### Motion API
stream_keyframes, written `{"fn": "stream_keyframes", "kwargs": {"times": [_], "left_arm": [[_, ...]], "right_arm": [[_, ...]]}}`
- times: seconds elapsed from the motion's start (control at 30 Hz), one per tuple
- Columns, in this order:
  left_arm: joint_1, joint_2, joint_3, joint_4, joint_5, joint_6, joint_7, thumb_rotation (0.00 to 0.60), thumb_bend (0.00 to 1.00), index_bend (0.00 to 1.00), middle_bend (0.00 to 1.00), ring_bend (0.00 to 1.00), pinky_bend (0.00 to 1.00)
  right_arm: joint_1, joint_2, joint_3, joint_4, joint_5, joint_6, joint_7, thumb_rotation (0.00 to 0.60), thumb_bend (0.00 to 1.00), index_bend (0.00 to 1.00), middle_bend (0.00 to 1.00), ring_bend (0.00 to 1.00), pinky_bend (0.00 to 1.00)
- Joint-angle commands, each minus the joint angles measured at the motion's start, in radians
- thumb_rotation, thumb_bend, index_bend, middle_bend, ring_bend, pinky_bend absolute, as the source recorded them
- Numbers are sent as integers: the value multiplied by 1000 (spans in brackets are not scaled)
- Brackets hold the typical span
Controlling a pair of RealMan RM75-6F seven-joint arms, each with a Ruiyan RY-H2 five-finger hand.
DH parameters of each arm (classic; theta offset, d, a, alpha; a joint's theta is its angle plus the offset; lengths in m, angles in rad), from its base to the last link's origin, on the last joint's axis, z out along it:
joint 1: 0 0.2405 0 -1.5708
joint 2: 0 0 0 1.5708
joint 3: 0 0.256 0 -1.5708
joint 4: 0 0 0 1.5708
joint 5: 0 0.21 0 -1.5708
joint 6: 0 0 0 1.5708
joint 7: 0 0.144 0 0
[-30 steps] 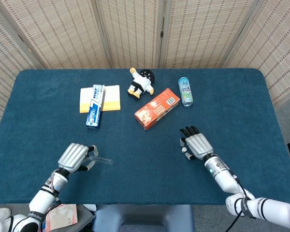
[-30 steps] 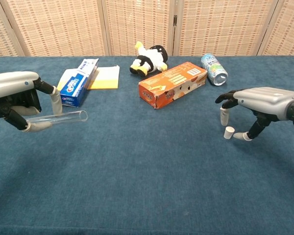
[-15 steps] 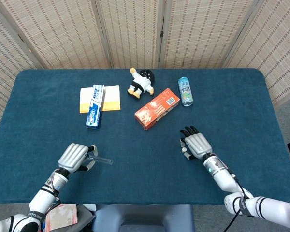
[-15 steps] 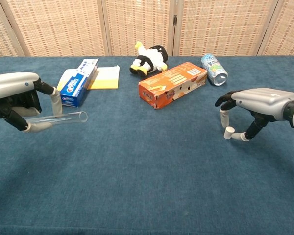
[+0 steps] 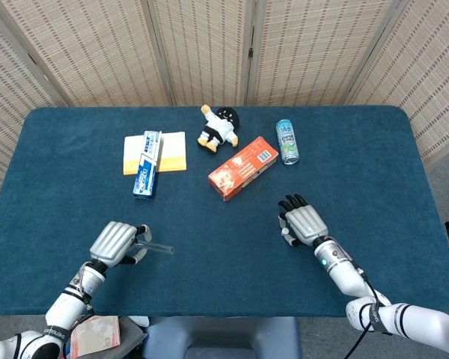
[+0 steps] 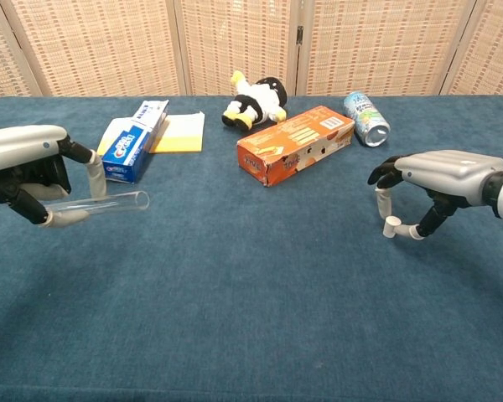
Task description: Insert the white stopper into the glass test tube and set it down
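Note:
My left hand (image 6: 25,172) grips the closed end of the glass test tube (image 6: 101,202) and holds it level above the cloth, open mouth pointing right. From the head view the same left hand (image 5: 114,243) is near the front left, with the test tube (image 5: 157,247) sticking out to its right. The small white stopper (image 6: 391,226) stands on the blue table (image 6: 251,293) at the right. My right hand (image 6: 440,177) arches over it, with a fingertip and the thumb pinching the stopper from either side. In the head view the stopper shows between the right hand's fingertips.
At the back lie an orange carton (image 6: 295,143), a plush penguin (image 6: 256,101), a drink can (image 6: 366,118) on its side, and a toothpaste box (image 6: 134,140) on a yellow pad (image 6: 178,134). Folding screens close off the rear.
The right hand's thumb and finger have closed in on the stopper until they touch it. The left hand and tube have stayed still.

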Motion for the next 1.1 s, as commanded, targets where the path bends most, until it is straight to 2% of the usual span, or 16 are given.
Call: {"fn": "stream_keyframes", "kwargs": {"times": [0.03, 0.3, 0.5, 0.83, 1.1], "left_arm": [[0, -1, 0, 1, 0, -1, -1, 600, 364, 565, 1000, 1000, 1000], [-6, 4, -12, 12, -12, -12, -14, 600, 365, 565, 1000, 1000, 1000], [-24, 22, -47, 21, -29, -36, -65, 600, 364, 565, 1000, 1000, 1000], [-73, 70, -140, -12, -77, -141, -280, 600, 364, 566, 1000, 1000, 1000], [-106, 86, -200, -43, -117, -201, -416, 600, 364, 567, 1000, 1000, 1000]], "right_arm": [[1, 0, 0, 0, 1, 0, 0, 600, 347, 507, 161, 0, 0], [-4, 22, 9, -31, -11, 20, 15, 600, 409, 575, 207, 0, 0], [-13, 116, 44, -146, -49, 69, 62, 600, 474, 608, 241, 0, 0], [-25, 294, 151, -382, -145, 160, 238, 600, 502, 643, 285, 6, 0], [-5, 320, 202, -458, -227, 189, 376, 600, 513, 648, 302, 23, 0]]}}
